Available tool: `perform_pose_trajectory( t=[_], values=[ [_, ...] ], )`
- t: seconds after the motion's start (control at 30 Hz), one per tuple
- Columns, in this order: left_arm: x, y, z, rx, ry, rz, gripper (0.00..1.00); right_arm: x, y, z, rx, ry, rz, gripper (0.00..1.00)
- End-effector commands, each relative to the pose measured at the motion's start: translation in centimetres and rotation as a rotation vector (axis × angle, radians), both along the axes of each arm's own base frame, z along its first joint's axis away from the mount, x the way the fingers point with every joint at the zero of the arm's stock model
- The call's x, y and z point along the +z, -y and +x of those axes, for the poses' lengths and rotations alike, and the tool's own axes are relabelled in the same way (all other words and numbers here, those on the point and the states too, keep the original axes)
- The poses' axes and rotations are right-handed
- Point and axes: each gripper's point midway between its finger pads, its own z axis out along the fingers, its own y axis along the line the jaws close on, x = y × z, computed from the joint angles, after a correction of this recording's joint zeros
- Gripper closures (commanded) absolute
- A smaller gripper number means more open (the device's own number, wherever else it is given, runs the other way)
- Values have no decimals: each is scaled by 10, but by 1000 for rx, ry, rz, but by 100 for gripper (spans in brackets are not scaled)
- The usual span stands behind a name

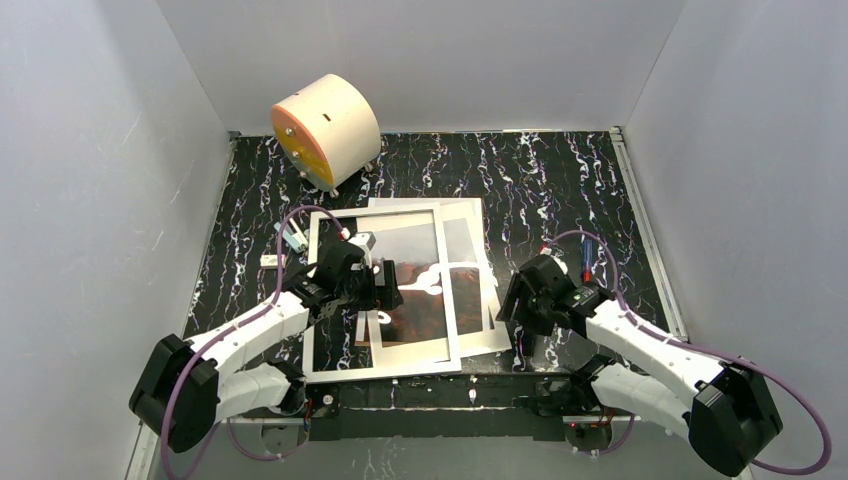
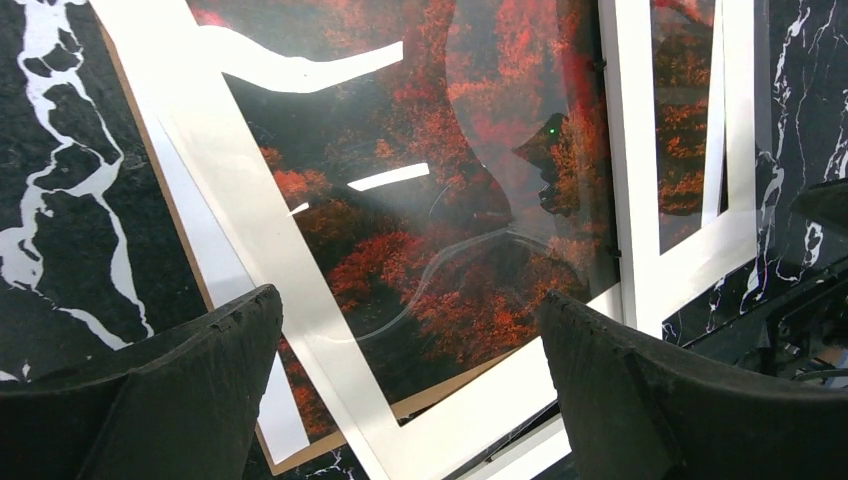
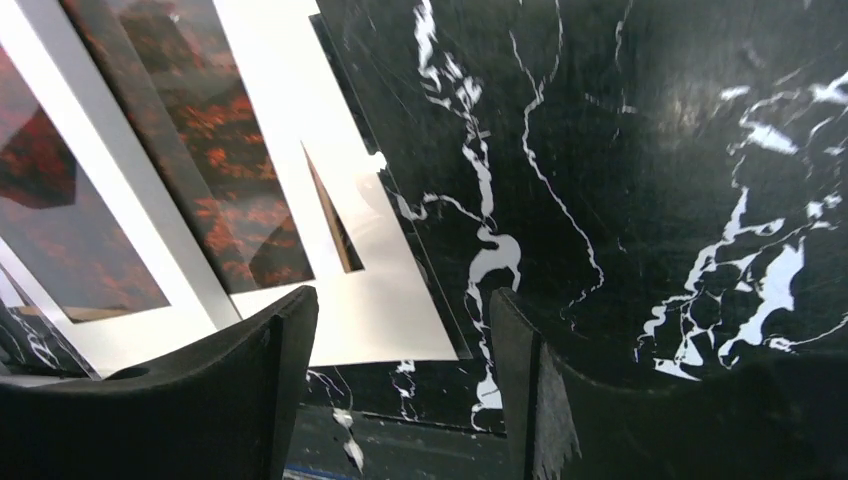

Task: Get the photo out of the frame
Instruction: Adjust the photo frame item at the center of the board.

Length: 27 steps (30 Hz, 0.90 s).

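photo (image 2: 440, 230) under spread left gripper (image 2: 408, 310), seemingly untouched, right gripper (image 3: 400, 300) beside frame (image 1: 385, 368)

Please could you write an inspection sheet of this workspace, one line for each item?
Surface: black marbled table, flat.
Job's things: white frame lies flat; photo of red trees lies under it, not yet taken out; white mat sticks out to the right.
Clutter: cream cylinder at the far left; small white parts left of the frame.
Grippers: left gripper open above the photo; right gripper open at the mat's edge; both empty.
Cables: purple cables loop from both arms.
Surroundings: plain grey walls.
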Motion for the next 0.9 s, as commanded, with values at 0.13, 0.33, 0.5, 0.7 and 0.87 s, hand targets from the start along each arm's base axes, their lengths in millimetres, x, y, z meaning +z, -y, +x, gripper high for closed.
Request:
perform_pose_trajectory(
  t=[0.13, 0.33, 0.5, 0.7, 0.87],
  values=[
    [0, 10, -5, -48, -20, -45, 2, -16, -17, -18, 78, -110, 114, 31],
    [1, 10, -5, -46, -17, -46, 2, -4, -30, -9, 100, -75, 169, 43],
    [0, 10, -5, -47, -19, -44, 2, 18, -34, 5, 99, -8, 178, 66],
    [2, 11, -2, -45, -11, -43, 2, 39, -70, 3, 198, -4, 376, 77],
    [4, 12, 1, -47, -2, -41, 2, 24, -80, -4, 199, -76, 418, 81]
  ],
)
